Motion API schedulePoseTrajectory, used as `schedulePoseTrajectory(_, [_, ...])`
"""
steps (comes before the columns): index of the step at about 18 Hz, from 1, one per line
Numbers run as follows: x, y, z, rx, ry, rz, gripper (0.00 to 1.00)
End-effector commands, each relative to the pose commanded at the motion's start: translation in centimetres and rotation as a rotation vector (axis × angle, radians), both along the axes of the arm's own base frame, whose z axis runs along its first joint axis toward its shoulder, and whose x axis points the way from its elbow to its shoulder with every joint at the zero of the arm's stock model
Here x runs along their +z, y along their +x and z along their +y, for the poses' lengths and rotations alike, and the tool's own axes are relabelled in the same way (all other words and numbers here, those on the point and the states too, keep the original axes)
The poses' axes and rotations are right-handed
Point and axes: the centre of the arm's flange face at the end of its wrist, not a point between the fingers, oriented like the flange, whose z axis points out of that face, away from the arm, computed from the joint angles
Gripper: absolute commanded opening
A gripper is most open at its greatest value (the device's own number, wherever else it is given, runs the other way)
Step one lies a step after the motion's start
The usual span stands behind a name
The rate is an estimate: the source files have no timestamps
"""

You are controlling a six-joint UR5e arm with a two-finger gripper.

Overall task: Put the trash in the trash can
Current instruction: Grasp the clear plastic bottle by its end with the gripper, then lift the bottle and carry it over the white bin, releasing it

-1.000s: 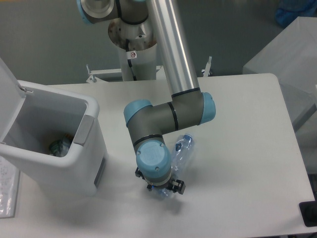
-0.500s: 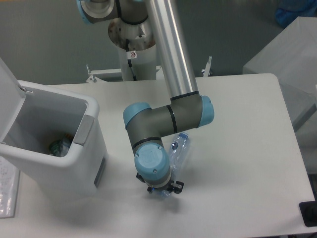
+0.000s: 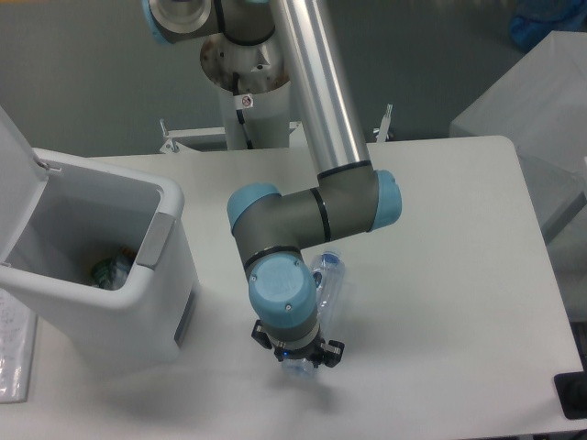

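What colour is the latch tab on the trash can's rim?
Grey, against the white trash can; the latch tab shows clearly in the fixed camera view.

Fingers [image 3: 298, 357] mostly behind wrist

White tabletop [image 3: 440, 275] with rounded corners; grey floor [image 3: 83, 73] behind it; translucent white box [image 3: 537, 110] at right; black object [image 3: 573, 396] at lower right edge.

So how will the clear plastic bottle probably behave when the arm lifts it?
The bottle looks empty and thin-walled, so it is probably light and may dent under the jaws. Its smooth round body could slip or swing, since the gripper seems to hold it near one end. If released on the table, it would likely roll.
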Motion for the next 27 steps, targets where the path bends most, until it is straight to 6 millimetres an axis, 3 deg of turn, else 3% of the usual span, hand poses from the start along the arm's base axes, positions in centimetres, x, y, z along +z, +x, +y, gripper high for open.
schedulePoseTrajectory(4, [5.9,-1.3,-1.2,0.023,0.155,-0.035,0.56])
schedulePoseTrajectory(10, [16.5,-3.0,-4.0,0.032,0.489,-0.148,0.57])
schedulePoseTrajectory(15, [23.7,-2.3,-3.5,0.042,0.728,-0.266,0.57])
schedulePoseTrajectory(18, [26.1,-1.2,-3.0,0.022,0.845,-0.36,0.57])
schedulePoseTrajectory(21, [30.6,1.7,-4.2,-0.024,0.934,-0.403,0.57])
schedulePoseTrajectory(27, [31.8,2.8,-4.2,-0.048,1.014,-0.54,0.56])
